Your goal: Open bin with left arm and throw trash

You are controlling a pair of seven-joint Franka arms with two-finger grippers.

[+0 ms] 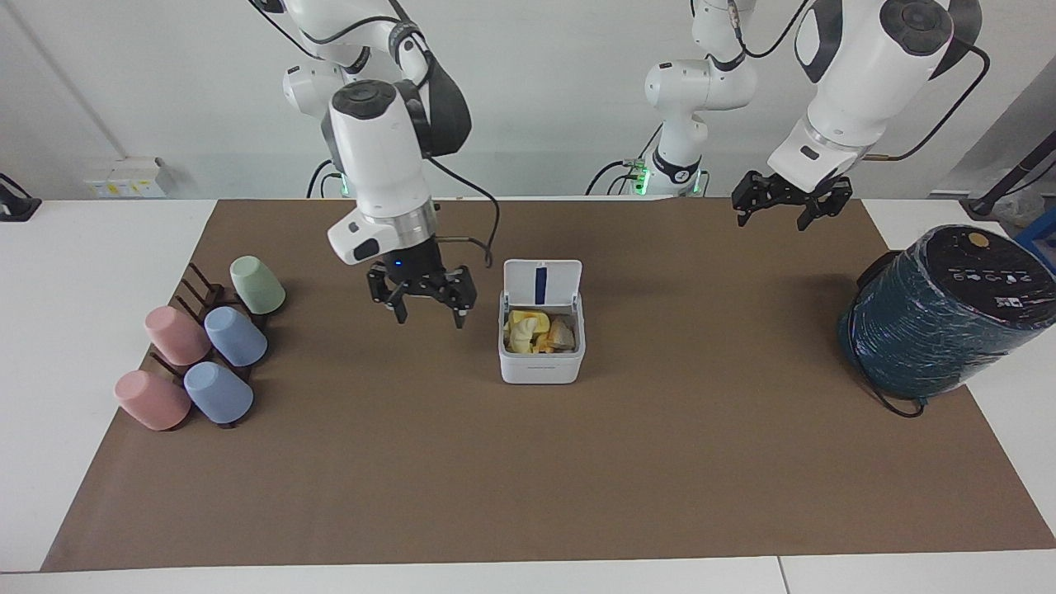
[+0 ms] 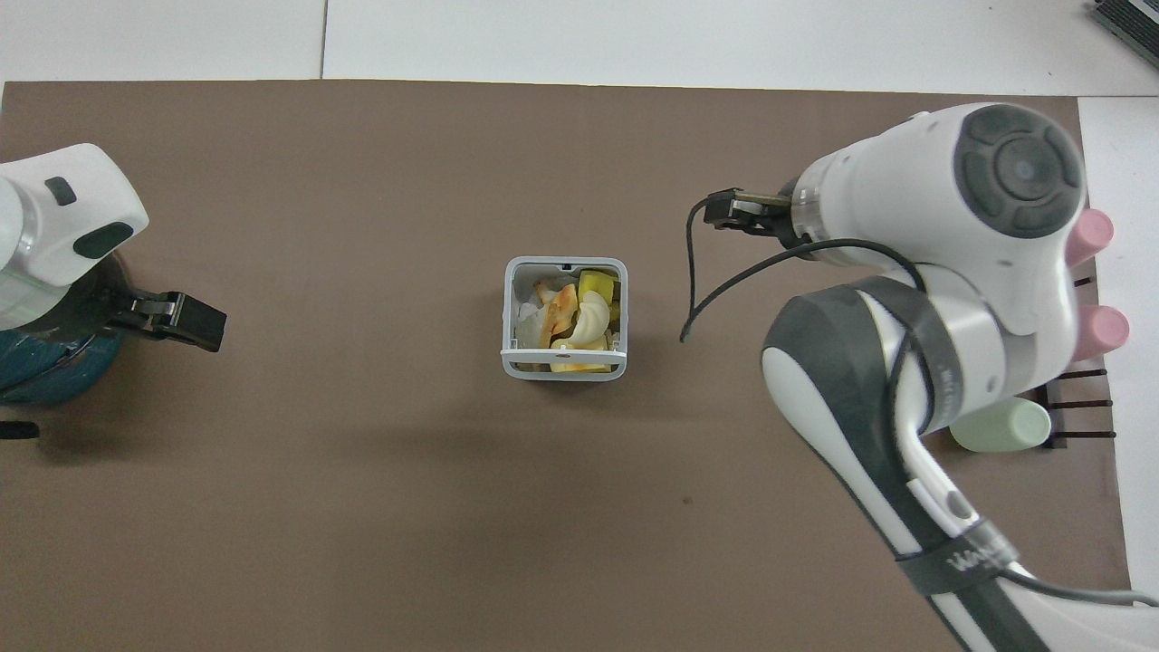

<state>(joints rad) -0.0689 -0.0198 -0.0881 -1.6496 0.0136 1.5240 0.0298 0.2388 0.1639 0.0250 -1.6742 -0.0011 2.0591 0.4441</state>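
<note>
Now the bin (image 1: 540,363), lid up, holds light soft trash (image 1: 528,328); at its nine o'clock the right claw (image 1: 422,299) hangs spread and empty, left claw (image 1: 781,202) likewise

White surface (image 1: 99,272), brown mat (image 1: 528,462) spread over it. On the mat, the bin (image 1: 540,367) sits mid-mat, lid up. Toward the right arm's end from the bin, a rack (image 1: 202,290) of cups; toward the left arm's end, a teal cylinder (image 1: 940,322) at the mat's edge.
</note>
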